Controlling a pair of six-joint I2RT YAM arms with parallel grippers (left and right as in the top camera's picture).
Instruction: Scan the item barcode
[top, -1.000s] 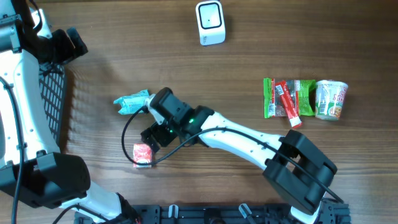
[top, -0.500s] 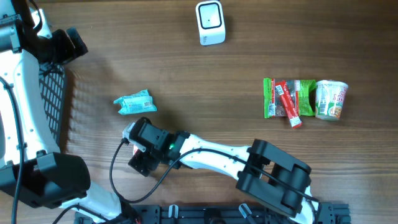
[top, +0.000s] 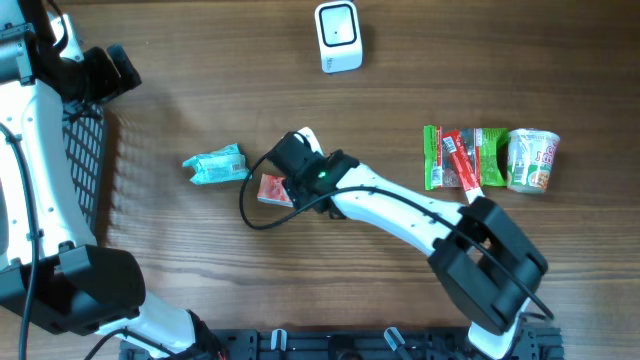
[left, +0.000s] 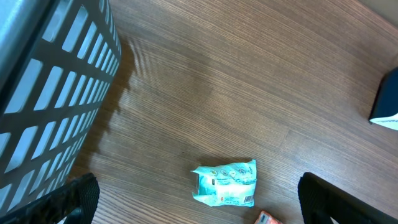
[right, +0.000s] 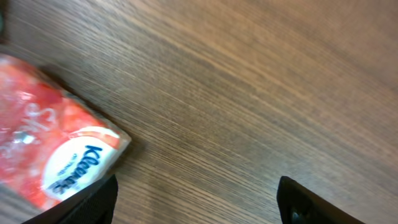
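Two arms, one scanner, one basket and several loose goods on a wooden table.

- Scanner (top: 338, 37): white, upright, mid-way along the far edge, window facing the table's middle, presumably so barcodes can be shown to it from there.
- Red tissue pack (top: 272, 190): the likely item to scan. It lies flat near the table's middle, well short of the scanner.
- Right gripper (right: 196, 200): low over the table beside the pack, fingers spread with bare wood between them. Only the pack's corner reaches one finger (right: 102, 200), so nothing is clamped. The pose suggests it is lining up a pick.
- Teal packet (top: 215, 165): flat, just left of the red pack, apart from it.
- Green packets (top: 434, 160), red stick (top: 462, 165) and cup (top: 532, 160): a close row toward the right edge, probably waiting their turn.
- Basket (top: 88, 150): dark mesh at the left edge, probably for scanned goods.
- Left gripper (left: 199, 194): raised beside the basket, fingers wide and empty, clear of the working area.
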